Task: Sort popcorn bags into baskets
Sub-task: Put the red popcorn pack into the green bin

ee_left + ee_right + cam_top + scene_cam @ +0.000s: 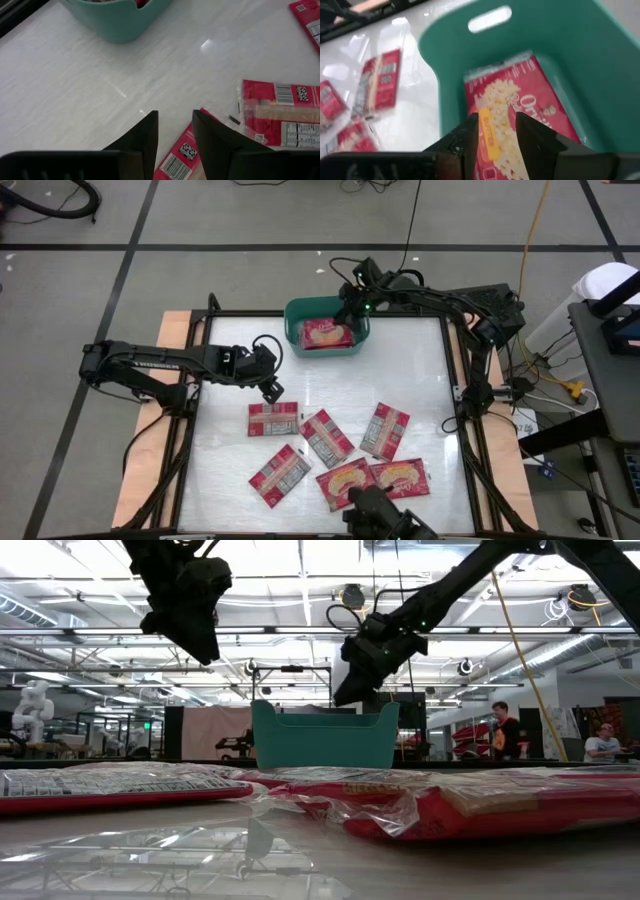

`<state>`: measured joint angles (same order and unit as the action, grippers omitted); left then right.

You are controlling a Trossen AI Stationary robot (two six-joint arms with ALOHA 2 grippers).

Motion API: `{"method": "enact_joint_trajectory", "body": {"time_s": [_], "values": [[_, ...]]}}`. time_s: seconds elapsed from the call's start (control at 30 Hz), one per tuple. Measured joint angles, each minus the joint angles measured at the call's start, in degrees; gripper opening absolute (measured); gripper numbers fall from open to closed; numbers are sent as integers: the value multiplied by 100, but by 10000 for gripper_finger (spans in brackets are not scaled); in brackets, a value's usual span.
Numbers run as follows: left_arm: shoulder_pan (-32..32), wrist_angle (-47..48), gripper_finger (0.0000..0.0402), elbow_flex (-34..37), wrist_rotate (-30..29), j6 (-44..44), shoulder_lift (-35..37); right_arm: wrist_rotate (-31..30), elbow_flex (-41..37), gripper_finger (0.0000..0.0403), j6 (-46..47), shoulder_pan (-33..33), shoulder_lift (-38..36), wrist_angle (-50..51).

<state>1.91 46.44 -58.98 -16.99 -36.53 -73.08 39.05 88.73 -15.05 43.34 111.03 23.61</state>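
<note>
Well, flat crinkly red pkt [327, 333] lies in rounded teal tub [296, 310]

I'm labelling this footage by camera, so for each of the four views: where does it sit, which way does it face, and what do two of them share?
High view: above the table, looking straight down; both arms show, left gripper over the packets, right gripper over the teal basket.
Low view: table height, looking level at the basket; both arms hang in from above.
Left wrist view: past its own fingers onto table packets.
Right wrist view: down into the basket, fingers apart above a popcorn bag.
Shared: all four show the basket.
</note>
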Motion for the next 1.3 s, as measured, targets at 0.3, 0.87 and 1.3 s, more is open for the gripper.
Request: {"method": "enact_joint_trajectory", "body": {"time_s": [0.3,0.87,1.3], "values": [[0,43,126,396,528,-638,2,-2,0,123,571,-176,-404,-67],[-974,-73,278,1819,2403,-2876,0,-4,0,123,842,-334,-827,300],[-1836,-917,322,2273,2003,-3667,0,-2,0,123,836,-493,-825,549]]}}
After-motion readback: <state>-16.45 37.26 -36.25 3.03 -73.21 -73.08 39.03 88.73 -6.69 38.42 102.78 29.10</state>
